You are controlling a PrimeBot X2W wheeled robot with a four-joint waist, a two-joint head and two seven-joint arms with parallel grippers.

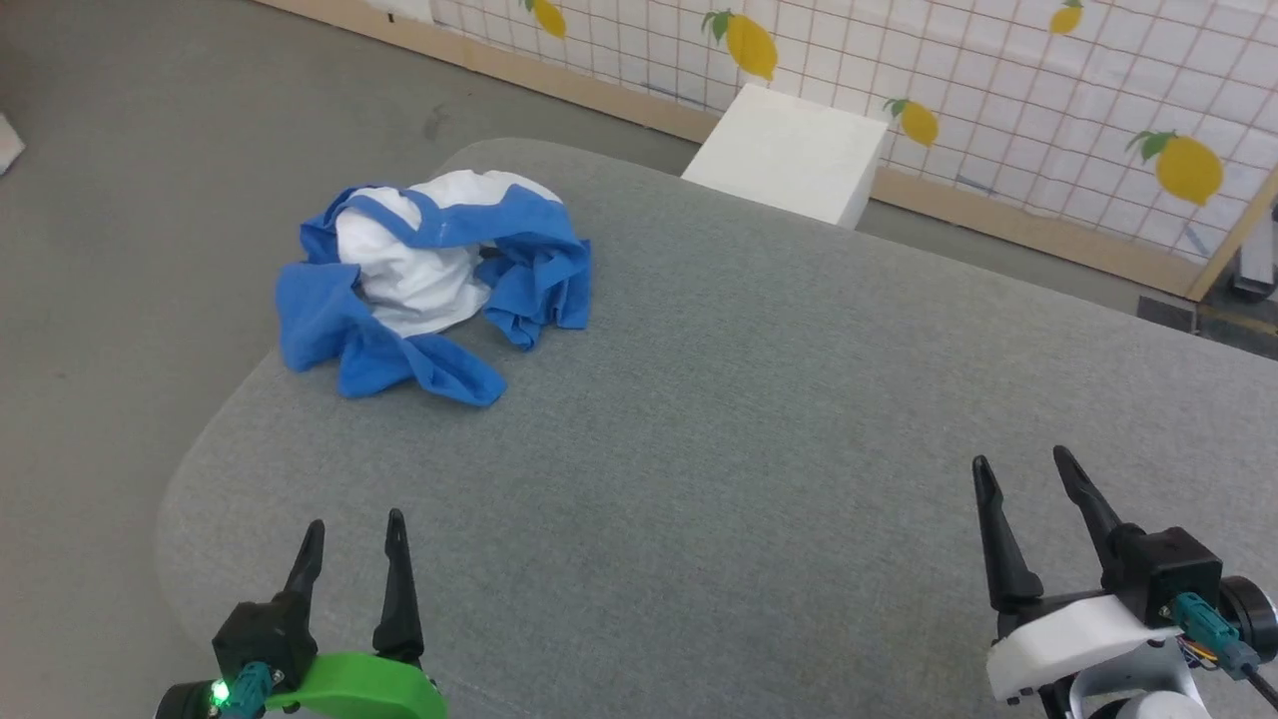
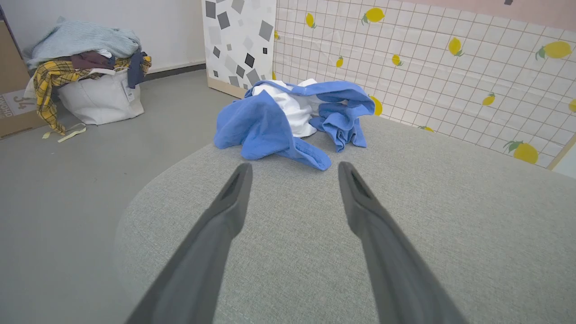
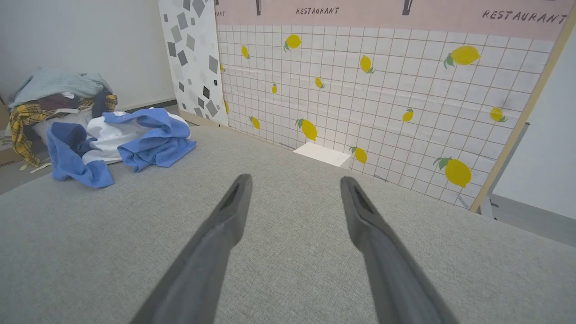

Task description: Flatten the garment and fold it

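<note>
Garment [image 1: 419, 270] crumpled in heap at far left corner of grey fabric worktop [image 1: 759, 399], nothing flat yet. Left gripper [image 1: 356, 519], right gripper [image 1: 1021, 456] hover near front edge, fingers wide, empty; probably ready for first reach.

Table: grey fabric top [image 1: 749, 399], rounded corners.
White block [image 1: 789, 150]: on the floor [image 1: 150, 150], just past the table's far edge, by the lemon panel [image 1: 998, 60].
Lemon panel: white grid, yellow lemons, and a pink "RESTAURANT" band on top.
Laundry bag [image 2: 101, 101]: white, on the floor beyond the table's left edge, heaped with clothes [image 2: 81, 42].
Cardboard box [image 2: 13, 108]: just beside the bag.
</note>
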